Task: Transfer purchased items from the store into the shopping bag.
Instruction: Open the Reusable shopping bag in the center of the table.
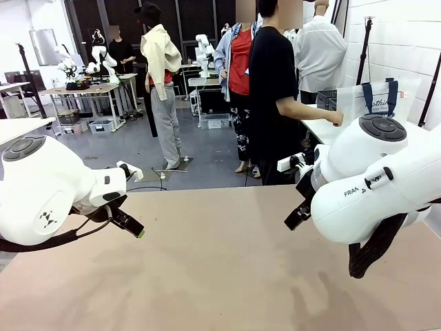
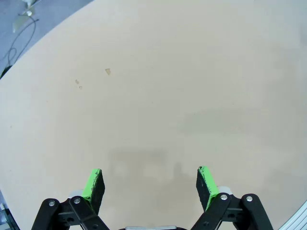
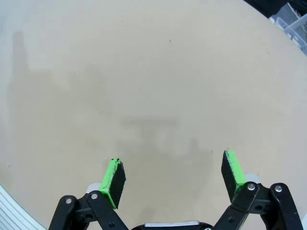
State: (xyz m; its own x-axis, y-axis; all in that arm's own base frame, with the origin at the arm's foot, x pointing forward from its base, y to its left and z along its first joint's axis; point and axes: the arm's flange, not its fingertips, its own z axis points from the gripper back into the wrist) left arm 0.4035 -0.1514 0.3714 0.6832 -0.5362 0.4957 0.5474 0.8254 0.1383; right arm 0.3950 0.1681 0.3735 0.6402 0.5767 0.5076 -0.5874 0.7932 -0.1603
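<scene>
The shopping bag [image 1: 375, 100], clear plastic with navy handles and a round logo, stands on a white side table [image 1: 322, 131] beyond the far right corner. A person in a black shirt holds a hand [image 1: 335, 118] at its left edge. The purchased items are out of view. My left gripper [image 1: 134, 229] hangs over the beige table [image 1: 220, 269] at the left. It is open [image 2: 150, 179], with bare tabletop between its green pads [image 2: 93, 184]. My right gripper [image 1: 295, 218] hovers at the right, also open [image 3: 173, 175] and empty.
A dark lattice basket [image 1: 326, 98] sits on the side table behind the person's arm. Two mannequins stand just beyond the table's far edge. The floor [image 1: 207, 155] drops away past that edge.
</scene>
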